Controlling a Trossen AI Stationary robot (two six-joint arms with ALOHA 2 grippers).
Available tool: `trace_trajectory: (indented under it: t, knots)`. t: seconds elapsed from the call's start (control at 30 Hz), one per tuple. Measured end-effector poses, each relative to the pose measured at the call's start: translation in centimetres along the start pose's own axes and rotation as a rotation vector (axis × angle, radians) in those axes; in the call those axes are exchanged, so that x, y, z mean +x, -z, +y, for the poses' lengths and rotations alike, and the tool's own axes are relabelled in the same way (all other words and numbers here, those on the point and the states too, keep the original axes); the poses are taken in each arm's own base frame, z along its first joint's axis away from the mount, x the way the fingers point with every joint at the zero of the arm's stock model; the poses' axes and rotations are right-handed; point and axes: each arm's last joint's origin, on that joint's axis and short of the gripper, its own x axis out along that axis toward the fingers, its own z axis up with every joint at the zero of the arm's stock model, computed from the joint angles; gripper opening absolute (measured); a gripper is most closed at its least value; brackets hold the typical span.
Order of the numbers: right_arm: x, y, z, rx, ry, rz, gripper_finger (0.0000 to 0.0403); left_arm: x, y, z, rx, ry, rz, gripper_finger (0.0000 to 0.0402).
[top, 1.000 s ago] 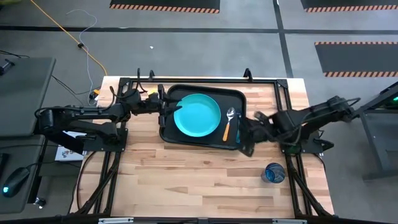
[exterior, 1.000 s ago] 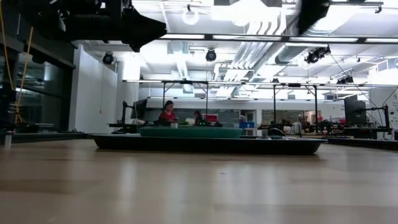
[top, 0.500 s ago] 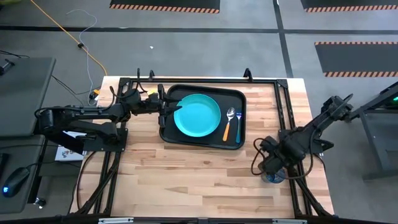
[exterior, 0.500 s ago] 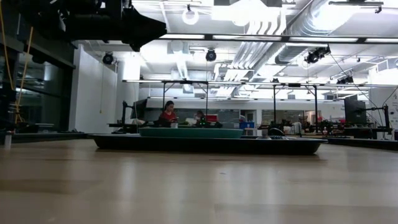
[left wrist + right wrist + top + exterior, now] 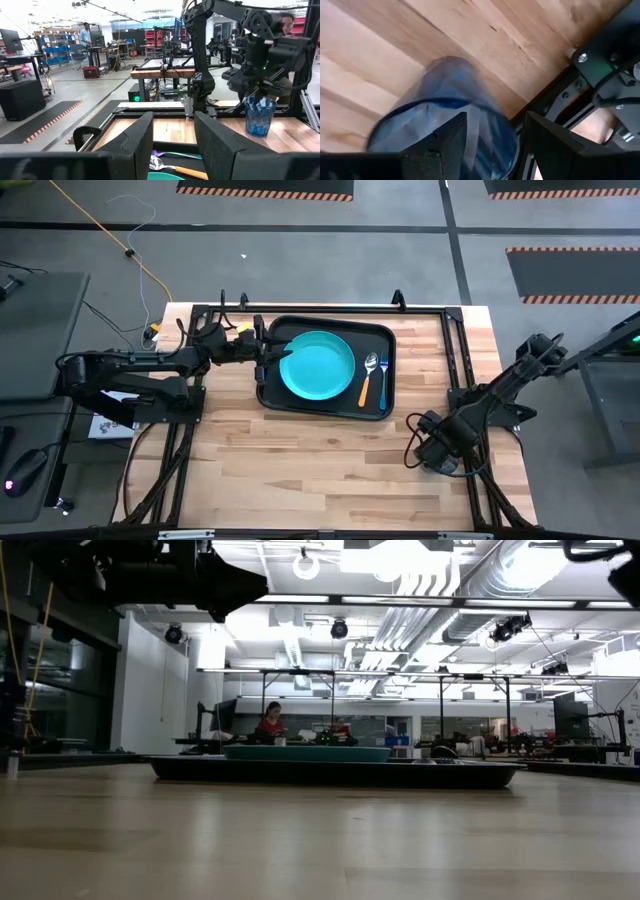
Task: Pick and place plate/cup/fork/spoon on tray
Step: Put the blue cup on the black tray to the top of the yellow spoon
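Reaching down with our right gripper [image 5: 492, 132], fingers part open over the cup [image 5: 260, 116] on the table's right side, away from the tray [image 5: 385, 340], we might knock it over if we bump its rim.

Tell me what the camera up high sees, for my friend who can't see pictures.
Looking straight down on a wooden table, the right arm's tool hangs over the small dark-blue see-through cup, hiding it. A large black rectangular tray holds a round turquoise plastic plate, a spoon and a fork, and the left arm's tool waits at the tray's left edge.
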Motion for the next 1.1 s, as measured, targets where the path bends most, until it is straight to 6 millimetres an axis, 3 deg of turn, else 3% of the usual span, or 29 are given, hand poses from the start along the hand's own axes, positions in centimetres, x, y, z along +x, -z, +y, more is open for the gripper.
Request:
trace_trajectory:
  t: [0.43, 0.53, 0.63, 0.77, 0.97, 1.1]
  knots:
    - [2.4, -0.4, -0.2, -0.111, -0.004, 0.003, 0.0189, 0.0, 0.0, 0.0, -0.001, -0.001, 0.000, 0.0131]
    - [2.2, -0.3, -0.1, -0.146, -0.008, 0.011, 0.0166, 0.0, 0.0, 0.0, -0.003, -0.005, 0.000, 0.0131]
    - [1.6, -0.3, 0.2, -0.188, -0.034, 0.020, 0.0109, 0.0, 0.0, 0.0, -0.003, -0.005, 0.000, 0.0131]
    - [-0.5, -0.8, 0.8, -0.248, -0.094, -0.025, 0.0014, 0.0, 0.0, 0.0, -0.004, -0.006, 0.000, 0.0131]
    - [-6.7, -3.4, 1.7, -0.393, -0.177, -0.376, 0.0007, 0.0, 0.0, 0.0, -0.027, -0.008, 0.000, 0.0131]
    - [-11.3, -7.1, 0.5, -0.428, -0.053, -0.718, 0.0007, 0.0, -0.1, 0.0, -0.026, -0.008, -0.004, 0.0131]
